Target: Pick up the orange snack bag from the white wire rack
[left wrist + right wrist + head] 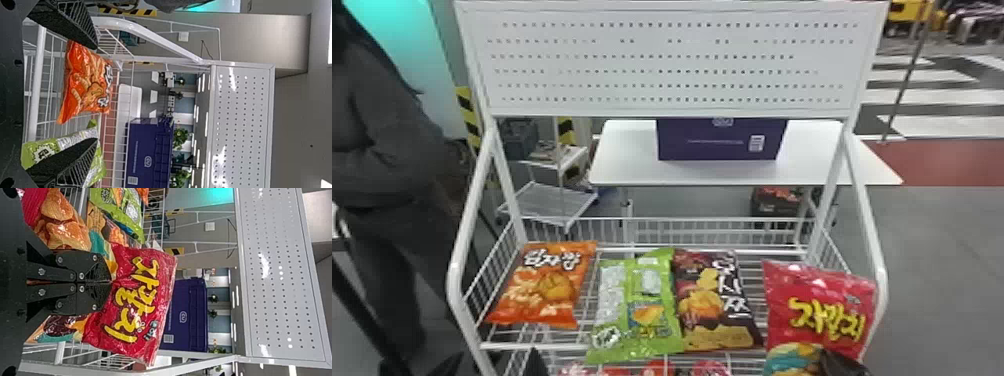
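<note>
- Left claw (494, 359), black and two-fingered: low at the rack's near left corner, its fingers spread wide, with nothing between the tips.
- Orange plastic snack bag (542, 290) with white lettering: at the left end of the white wire rack (532, 346), lying on the wires, ahead of the left claw.
- Bright green plastic snack bag (637, 305): next along, apart from the orange one.
- Dark brown snack bag (714, 305) with white lettering: right beside the green one.
- Red snack bag (819, 305) with yellow lettering: at the right end.
- Right claw (833, 359), black: at the red bag's lower part, fingers together; whether they pinch it, I cannot tell.
</note>
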Controlling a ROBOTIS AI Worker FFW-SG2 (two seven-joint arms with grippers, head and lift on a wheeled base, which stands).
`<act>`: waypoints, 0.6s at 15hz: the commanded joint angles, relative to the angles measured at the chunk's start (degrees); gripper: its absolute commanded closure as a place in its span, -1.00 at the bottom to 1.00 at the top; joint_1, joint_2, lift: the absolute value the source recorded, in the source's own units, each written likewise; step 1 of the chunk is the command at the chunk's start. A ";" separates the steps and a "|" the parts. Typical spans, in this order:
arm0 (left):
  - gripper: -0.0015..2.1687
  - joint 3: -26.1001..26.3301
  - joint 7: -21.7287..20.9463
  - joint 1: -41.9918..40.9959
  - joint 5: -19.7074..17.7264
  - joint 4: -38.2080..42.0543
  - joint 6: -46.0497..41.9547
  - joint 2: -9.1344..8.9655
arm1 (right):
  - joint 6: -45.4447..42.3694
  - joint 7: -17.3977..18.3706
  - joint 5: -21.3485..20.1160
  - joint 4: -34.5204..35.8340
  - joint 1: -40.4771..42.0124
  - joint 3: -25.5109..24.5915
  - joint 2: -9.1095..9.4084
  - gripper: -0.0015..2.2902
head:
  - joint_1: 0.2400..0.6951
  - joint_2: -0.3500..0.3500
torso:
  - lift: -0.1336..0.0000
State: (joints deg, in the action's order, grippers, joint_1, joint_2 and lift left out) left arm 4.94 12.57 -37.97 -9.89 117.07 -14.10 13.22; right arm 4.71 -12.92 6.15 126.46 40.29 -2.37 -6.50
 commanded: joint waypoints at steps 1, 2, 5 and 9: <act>-0.96 -0.02 0.00 0.00 -0.13 0.00 0.00 0.05 | 0.00 0.00 0.00 -0.07 -0.03 -0.01 0.00 0.94 | 0.14 0.00 | 1.00; -0.96 -0.02 0.00 0.17 -0.22 0.00 0.00 0.05 | 0.00 0.00 0.00 0.01 0.05 -0.01 0.00 0.94 | 0.14 0.00 | 1.00; -0.96 0.33 -0.09 0.35 -0.13 0.18 0.53 -0.04 | 0.00 0.00 0.09 0.01 0.23 -0.27 -0.35 0.94 | 0.14 0.00 | 1.00; -0.96 0.77 0.00 0.70 -0.13 -0.09 0.53 -0.04 | 0.00 0.00 0.18 0.10 0.41 -0.27 -0.44 0.94 | 0.14 0.00 | 1.00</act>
State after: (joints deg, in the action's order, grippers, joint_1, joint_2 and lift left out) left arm 5.44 12.53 -37.53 -10.02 117.14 -13.57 13.14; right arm 4.71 -12.92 6.32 126.56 40.67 -2.63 -6.93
